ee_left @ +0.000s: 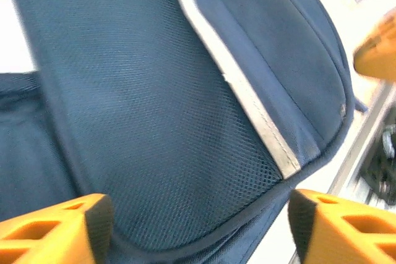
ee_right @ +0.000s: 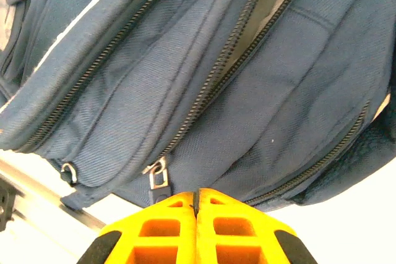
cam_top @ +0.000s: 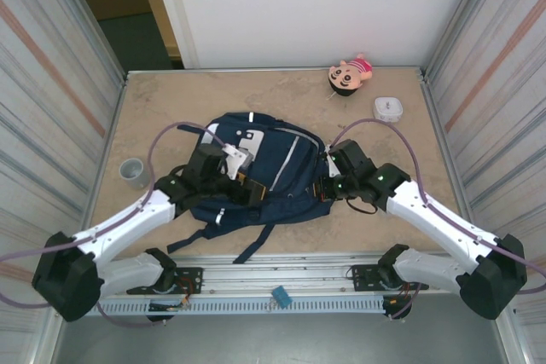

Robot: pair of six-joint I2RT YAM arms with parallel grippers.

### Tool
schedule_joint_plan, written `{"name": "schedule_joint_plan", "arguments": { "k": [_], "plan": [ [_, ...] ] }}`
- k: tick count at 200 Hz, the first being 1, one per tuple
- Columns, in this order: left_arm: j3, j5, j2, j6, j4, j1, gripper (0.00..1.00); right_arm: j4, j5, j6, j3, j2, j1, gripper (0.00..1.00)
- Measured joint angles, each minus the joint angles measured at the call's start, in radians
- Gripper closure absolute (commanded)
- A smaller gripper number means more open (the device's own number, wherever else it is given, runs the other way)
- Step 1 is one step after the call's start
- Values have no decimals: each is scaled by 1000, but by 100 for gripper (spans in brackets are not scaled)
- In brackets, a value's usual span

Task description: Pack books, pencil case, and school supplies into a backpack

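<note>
The navy backpack [cam_top: 277, 172] lies flat mid-table, white patches on its top pocket. My left gripper [cam_top: 245, 179] sits over its left part; in the left wrist view the gripper [ee_left: 201, 230] stands open, its orange fingers [ee_left: 55, 230] wide apart either side of the backpack's mesh panel [ee_left: 161, 146]. My right gripper [cam_top: 325, 187] is at the pack's right edge; in the right wrist view the gripper [ee_right: 197, 197] is shut, fingertips against the fabric beside a zipper pull [ee_right: 158, 176]. A zipper [ee_right: 247, 35] above gapes slightly. The books, pencil case and school supplies are hidden.
A grey cup [cam_top: 132, 170] stands left of the backpack. A plush doll [cam_top: 350, 72] and a small white box [cam_top: 388, 108] lie at the back right. Dark straps [cam_top: 252, 245] trail toward the near edge. Metal walls close both sides.
</note>
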Motion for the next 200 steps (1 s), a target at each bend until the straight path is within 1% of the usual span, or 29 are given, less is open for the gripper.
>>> {"name": "schedule_joint_plan", "arguments": {
  "k": [24,39,62,78,90,102,123,150,165,182,200],
  "plan": [
    [-5,-165,-111,-213,-122,0,17,16,-49,-18,-7,7,0,100],
    [-10,-233,-140,-314,-209,7,17,23,-72,-22,-11,17,0,100],
    [-64,-285,-138,-429,-282,14,17,29,-96,-27,-30,21,5,100],
    [-111,-292,-117,-477,-304,28,17,29,-106,-32,-45,21,14,100],
    [-131,-289,-87,-493,-295,53,17,29,-113,-32,-55,21,26,100],
    [-137,-271,-40,-499,-265,98,16,30,-123,-32,-60,23,43,100],
    [-123,-234,54,-488,-208,175,16,40,-126,-16,-60,45,107,100],
    [-33,-230,174,-426,-161,243,15,90,-129,24,-60,91,174,100],
    [32,-230,237,-388,-136,277,15,142,-131,53,-60,113,185,100],
    [84,-224,272,-361,-102,311,16,202,-129,89,-60,143,190,100],
    [114,-203,269,-346,-77,333,16,232,-121,109,-60,169,190,94]
  ]
}}
